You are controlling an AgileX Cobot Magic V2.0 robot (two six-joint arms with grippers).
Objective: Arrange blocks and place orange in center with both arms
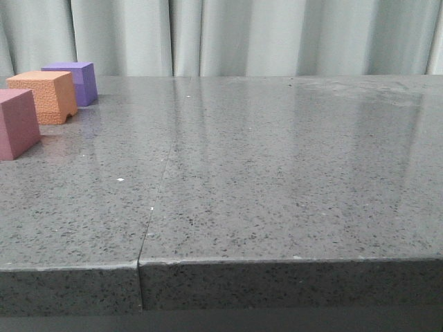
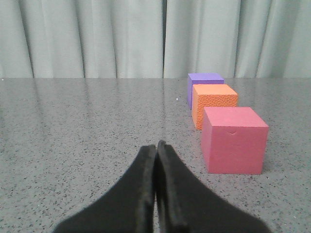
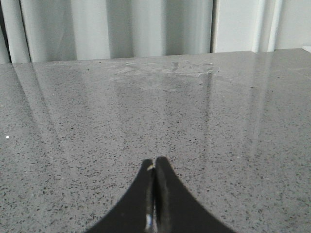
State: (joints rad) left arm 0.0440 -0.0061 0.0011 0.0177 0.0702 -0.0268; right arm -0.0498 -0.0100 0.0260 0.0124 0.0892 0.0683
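Three foam cubes stand in a row at the table's far left. The purple cube (image 1: 73, 81) is farthest, the orange cube (image 1: 46, 96) is in the middle, and the pink-red cube (image 1: 15, 122) is nearest, cut by the frame edge. In the left wrist view the pink-red cube (image 2: 234, 139), the orange cube (image 2: 214, 103) and the purple cube (image 2: 204, 82) line up close together. My left gripper (image 2: 155, 144) is shut and empty, off to one side of the pink-red cube and short of it. My right gripper (image 3: 155, 161) is shut and empty over bare tabletop. No arm shows in the front view.
The grey speckled stone tabletop (image 1: 277, 180) has a seam (image 1: 156, 200) running from front to back left of centre. Its front edge (image 1: 277, 261) is close to the camera. Pale curtains (image 1: 242, 34) hang behind the table. A smudged patch (image 3: 167, 69) lies far ahead of my right gripper.
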